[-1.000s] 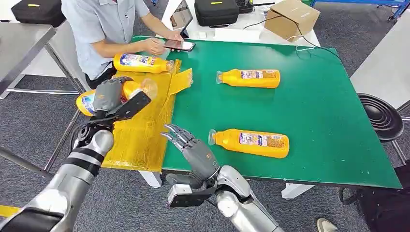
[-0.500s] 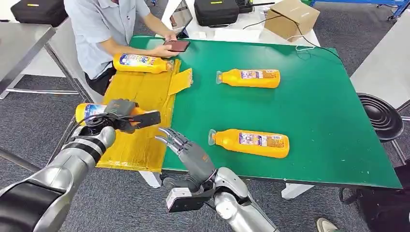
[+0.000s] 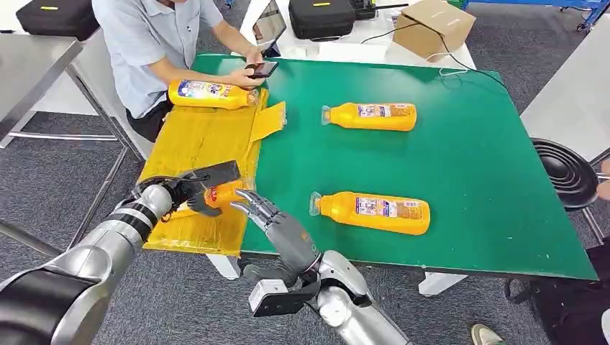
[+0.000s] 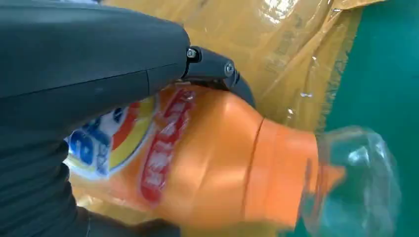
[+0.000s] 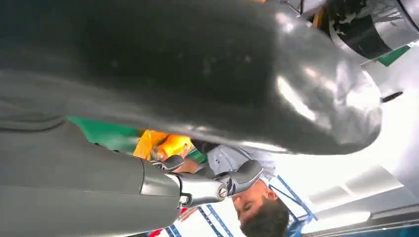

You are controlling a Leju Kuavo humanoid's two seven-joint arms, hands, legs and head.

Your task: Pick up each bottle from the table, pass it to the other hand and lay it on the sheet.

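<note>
- The left hand (image 3: 193, 188) has its fingers wrapped around an orange bottle (image 3: 219, 195), down low over the near end of the yellow plastic sheet (image 3: 198, 144). Can't tell if the bottle is actually touching the sheet.
- From the left wrist view, the held bottle's clear cap (image 4: 358, 180) pokes out past the sheet's edge, over the green counter (image 3: 467, 158).
- The right hand (image 3: 277, 219) is just beside it at the counter's near edge, fingers spread and holding nothing, fingertips (image 3: 248, 198) pointing at the bottle.
- One bottle (image 3: 210, 94) is already lying at the far end of the sheet.
- Two more are lying on the green top: one near the middle at the far side (image 3: 370, 116), one closer to the robot (image 3: 374, 212).
- A person in a light blue shirt (image 3: 155, 43) sits at the far corner, holding a phone (image 3: 260, 69) in both hands.
</note>
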